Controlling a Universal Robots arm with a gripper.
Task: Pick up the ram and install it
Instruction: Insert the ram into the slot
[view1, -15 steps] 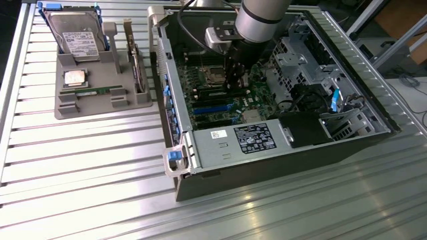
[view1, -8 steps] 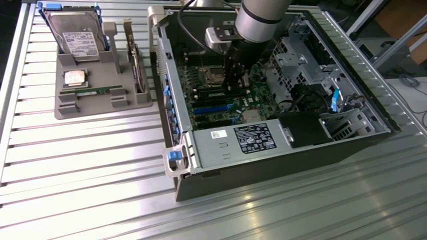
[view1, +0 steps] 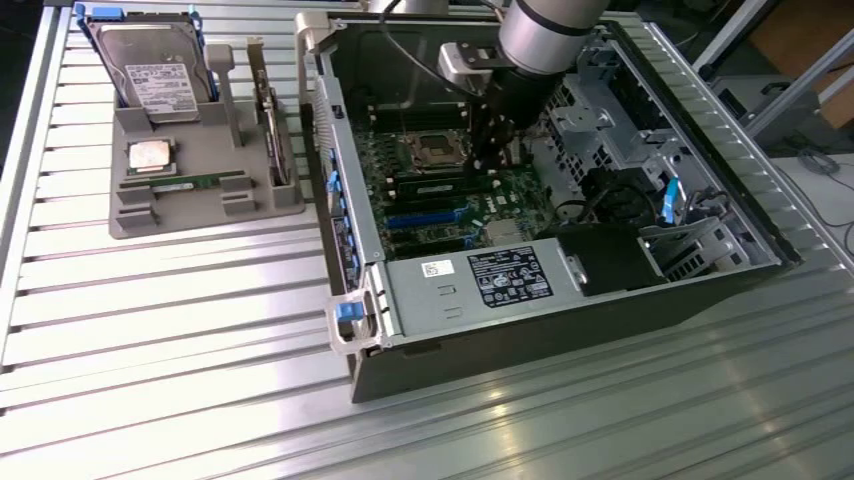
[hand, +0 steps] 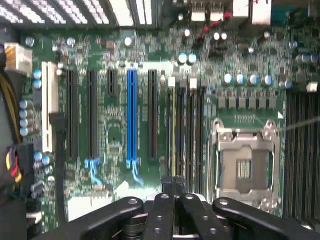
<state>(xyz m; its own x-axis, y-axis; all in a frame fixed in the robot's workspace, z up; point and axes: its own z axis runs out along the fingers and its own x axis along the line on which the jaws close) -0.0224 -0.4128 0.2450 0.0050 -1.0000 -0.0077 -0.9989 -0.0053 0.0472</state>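
We see the end effector (hand: 174, 186) closed inside the computer case (view1: 367, 330). Its fingertips sit right over the memory slots (hand: 187, 130), with the empty processor socket (hand: 245, 162) just beside them.

I have the hand (hand: 173, 187) low inside the open computer case (view1: 534, 300), closed, right over the memory slots (hand: 185, 130). Room is tight here: the processor socket (hand: 246, 162) sits just beside the slots on one flank, the black and blue expansion slots (hand: 131, 117) on the other. The power supply (view1: 487, 280) walls off the near end, and the drive cage (view1: 601, 110) crowds the exterior view's right. Straight up stays open. Outside, the ribbed surface (view1: 174, 330) lies free around the grey parts holder (view1: 200, 205).
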